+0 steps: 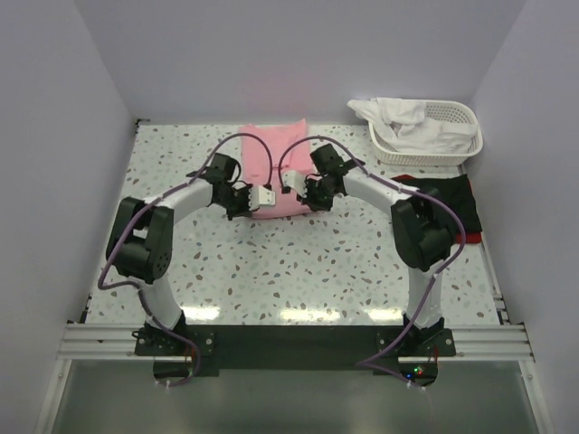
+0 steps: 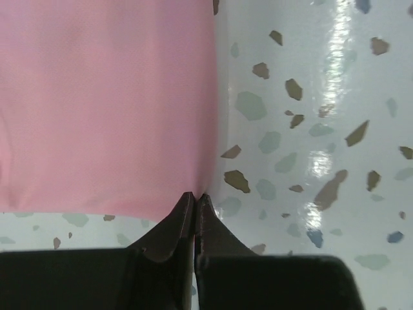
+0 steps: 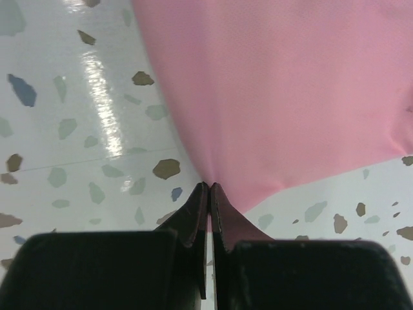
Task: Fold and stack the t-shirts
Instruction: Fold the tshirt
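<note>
Pink t-shirt (image 1: 276,154) lies flat, its long axis running straight away from our bases; our left gripper (image 2: 195,197) and right gripper (image 3: 210,187) each pinch a near corner.

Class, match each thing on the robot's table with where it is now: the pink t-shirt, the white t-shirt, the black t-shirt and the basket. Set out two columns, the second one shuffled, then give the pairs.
Things
1. pink t-shirt
2. white t-shirt
3. black t-shirt
4. basket

Places
A. far right corner of the table
B. heaped in the basket
C. middle of the table, its near corners pinched by the left gripper and the right gripper
D. right side of the table, nearer than the basket

Pairs: 1-C, 2-B, 3-D, 4-A
</note>
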Robot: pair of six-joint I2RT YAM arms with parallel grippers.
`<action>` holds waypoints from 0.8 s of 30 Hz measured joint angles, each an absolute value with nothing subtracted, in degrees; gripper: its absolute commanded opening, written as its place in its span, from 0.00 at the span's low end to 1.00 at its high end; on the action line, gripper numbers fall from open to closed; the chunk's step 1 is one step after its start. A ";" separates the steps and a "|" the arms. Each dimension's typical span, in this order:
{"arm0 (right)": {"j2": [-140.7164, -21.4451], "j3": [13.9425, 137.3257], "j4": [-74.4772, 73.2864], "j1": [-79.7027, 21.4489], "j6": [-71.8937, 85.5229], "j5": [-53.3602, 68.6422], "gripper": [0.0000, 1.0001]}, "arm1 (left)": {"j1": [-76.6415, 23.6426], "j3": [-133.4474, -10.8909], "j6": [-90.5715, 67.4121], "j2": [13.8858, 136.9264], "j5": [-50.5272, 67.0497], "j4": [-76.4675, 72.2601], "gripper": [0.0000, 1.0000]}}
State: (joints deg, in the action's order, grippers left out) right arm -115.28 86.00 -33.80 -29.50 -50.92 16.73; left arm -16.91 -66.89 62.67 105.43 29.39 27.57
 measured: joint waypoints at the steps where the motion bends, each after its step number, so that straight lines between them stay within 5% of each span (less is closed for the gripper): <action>1: -114.83 85.97 -34.81 -29.50 -50.57 17.34 0.00 | -16.91 -66.85 62.78 103.96 29.82 29.08 0.00; 16: -93.36 86.70 -63.53 -33.76 -49.30 30.28 0.00 | -18.15 -63.16 67.44 80.23 42.63 60.69 0.00; 24: -115.15 112.66 -69.56 -28.25 -53.34 30.52 0.00 | -11.92 -82.24 64.60 99.63 42.44 61.04 0.00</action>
State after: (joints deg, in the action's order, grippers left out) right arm -115.15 112.66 -69.56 -28.25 -53.34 30.52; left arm -11.92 -82.24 64.60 99.63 42.44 61.04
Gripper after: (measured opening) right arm 0.014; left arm 0.027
